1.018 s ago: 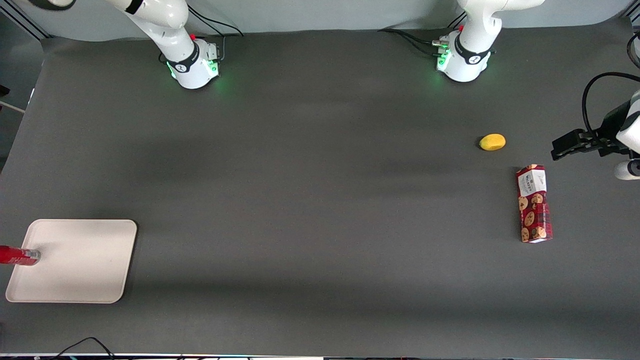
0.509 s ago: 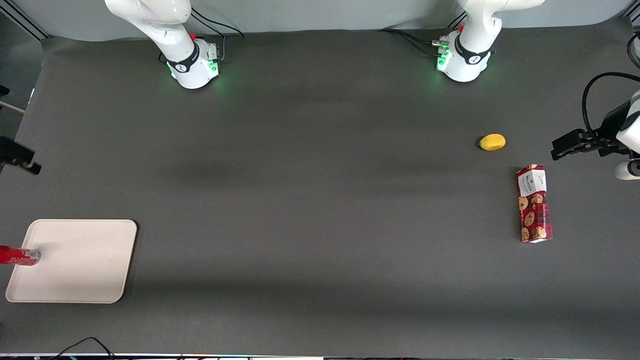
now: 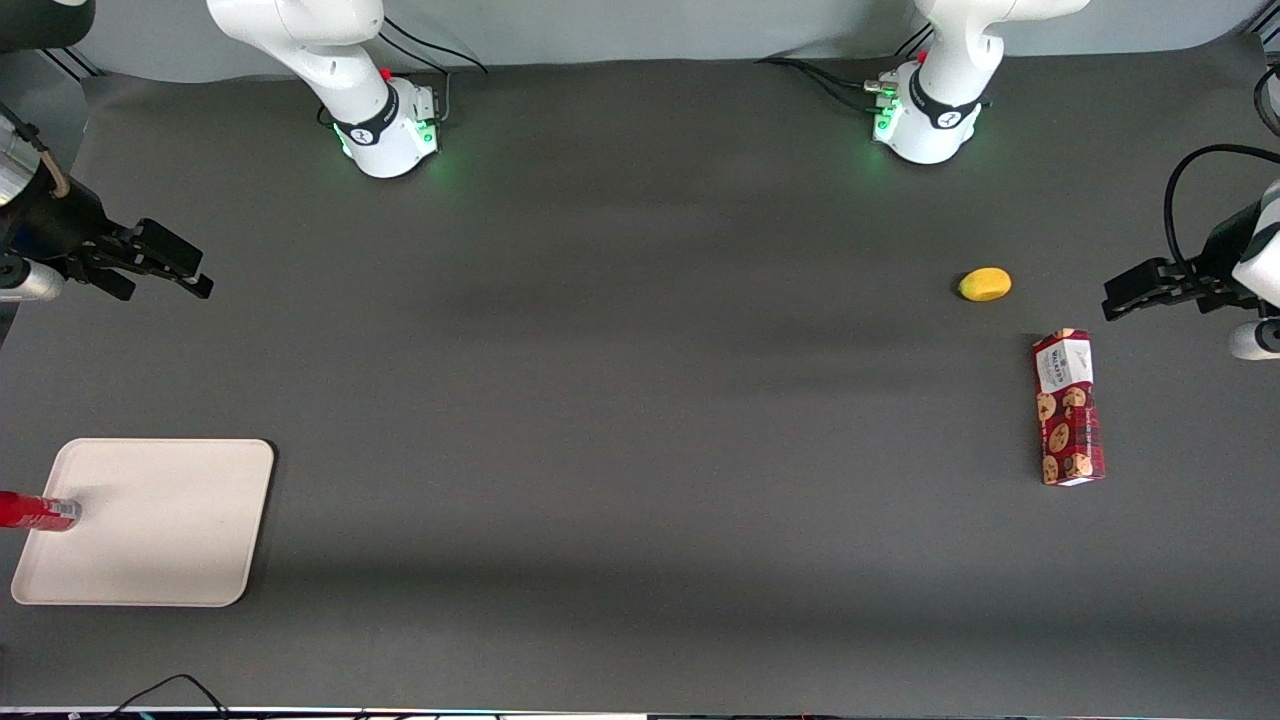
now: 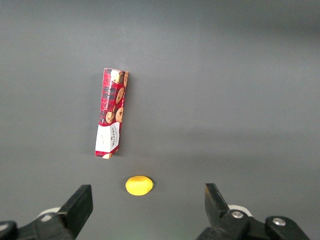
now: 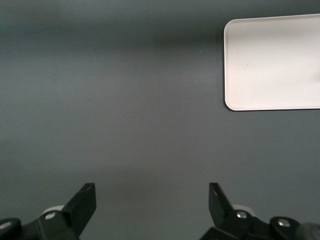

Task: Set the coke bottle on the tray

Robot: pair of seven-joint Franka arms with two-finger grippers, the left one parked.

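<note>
- Red and slim, the coke bottle (image 3: 35, 511) stands upright on the tray (image 3: 160, 525), at the tray's edge toward the working arm's end of the bench; part of it runs out of the front view, so its full length cannot be seen; the end that shows is pale and silvery
- its long axis points straight up from the tray, the visible end resting on the tray; no lettering on it can be read
- beige, flat and rectangular with rounded corners and a low rim, the tray sits near the bench's front corner at the working arm's end
- the gripper (image 3: 160, 274) hangs above bare bench, farther from the front camera than the tray and well apart from it; its fingers (image 5: 84, 200) stand spread with nothing between them
- toward the parked arm's end lie a long red cookie box (image 3: 1068, 407) with a white label end, its writing too small to read, and a yellow fruit (image 3: 985, 284) near it, farther from the front camera
</note>
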